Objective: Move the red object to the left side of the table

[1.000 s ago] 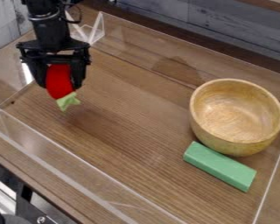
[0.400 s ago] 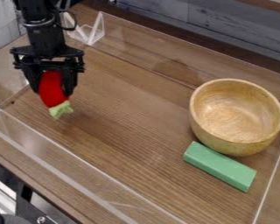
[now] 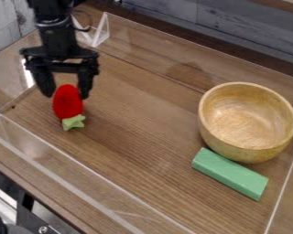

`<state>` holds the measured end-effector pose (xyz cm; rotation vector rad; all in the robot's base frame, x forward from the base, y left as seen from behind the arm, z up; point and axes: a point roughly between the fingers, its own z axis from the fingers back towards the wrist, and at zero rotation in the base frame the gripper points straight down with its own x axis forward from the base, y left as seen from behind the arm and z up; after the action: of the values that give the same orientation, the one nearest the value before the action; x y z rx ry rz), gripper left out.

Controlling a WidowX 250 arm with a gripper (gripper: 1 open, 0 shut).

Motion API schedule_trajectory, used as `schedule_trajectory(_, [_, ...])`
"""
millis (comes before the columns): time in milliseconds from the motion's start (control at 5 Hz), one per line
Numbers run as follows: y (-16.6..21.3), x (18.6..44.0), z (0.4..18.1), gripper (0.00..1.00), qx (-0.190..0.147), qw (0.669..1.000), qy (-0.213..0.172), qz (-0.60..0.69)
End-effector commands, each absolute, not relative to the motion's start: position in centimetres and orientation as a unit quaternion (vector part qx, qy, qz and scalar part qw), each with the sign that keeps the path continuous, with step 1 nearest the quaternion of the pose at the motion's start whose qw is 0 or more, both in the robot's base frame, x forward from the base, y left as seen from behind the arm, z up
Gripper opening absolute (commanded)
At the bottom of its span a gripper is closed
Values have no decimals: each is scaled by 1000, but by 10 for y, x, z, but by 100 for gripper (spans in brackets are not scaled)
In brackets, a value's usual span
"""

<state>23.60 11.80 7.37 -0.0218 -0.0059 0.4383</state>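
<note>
The red object, a small red strawberry-like toy with a light green leafy tip, lies on the brown wood-grain table near its left side. My gripper points straight down just above and behind the toy. The fingers stand spread on either side of the toy's top, and I see a gap between them and the toy. The toy rests on the tabletop with its green tip toward the front.
A round wooden bowl stands at the right. A flat green rectangular block lies in front of it. Low clear acrylic walls edge the tabletop on the left and front.
The gripper held the red toy off the surface earlier. Now the jaws have spread and the toy lies on the table below them.
</note>
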Motion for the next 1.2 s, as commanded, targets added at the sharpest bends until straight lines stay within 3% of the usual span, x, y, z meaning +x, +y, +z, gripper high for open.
schedule_trajectory(0, [97,253,98,100,-2,978,-38,203])
schedule_trajectory(600, [19,273,98,100,-11,989,-61,136])
schedule_trajectory(800, [2,273,98,100,-11,991,-66,116])
schedule_trajectory(1000, [10,274,98,100,-5,994,-72,81])
